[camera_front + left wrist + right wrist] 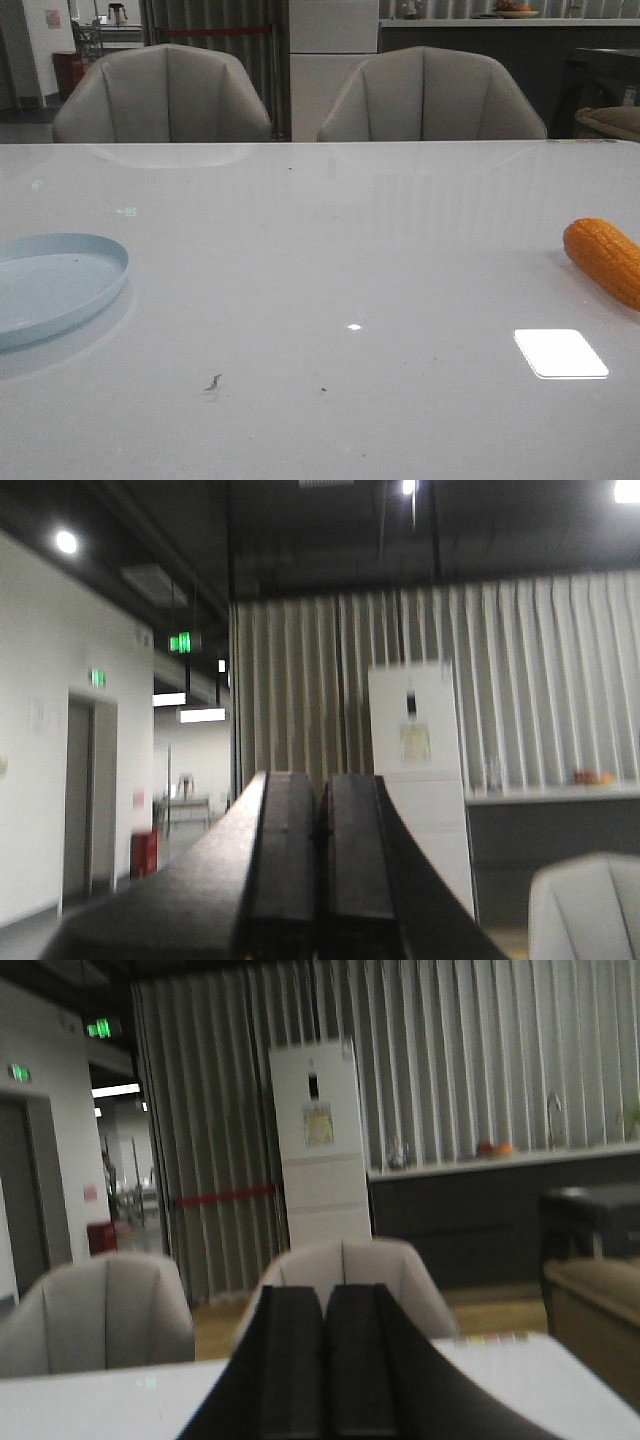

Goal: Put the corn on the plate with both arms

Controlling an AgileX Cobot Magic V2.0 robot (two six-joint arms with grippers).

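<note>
- 1 corn (pixel 606 260): orange cob, bumpy kernel rows, rounded end facing the middle of the surface, other end cut off by the front view's right edge. Lies flat on the surface (pixel 330 250), far right.
- 1 plate (pixel 50 285): round, shallow, pale blue, low raised rim, plain. Far left, partly cropped. Well apart from the corn, bare surface between.
- Surface: glossy white, reflective, a few small dark specks near the front.
- 2 chairs (pixel 165 95) behind the far edge: grey, padded, curved panelled backs.
- Left gripper (pixel 320 880): black fingers pressed together, nothing between, pointing at the room.
- Right gripper (pixel 324 1370): black fingers also together, nothing held, above the surface.
- Neither arm shows in the front view.
</note>
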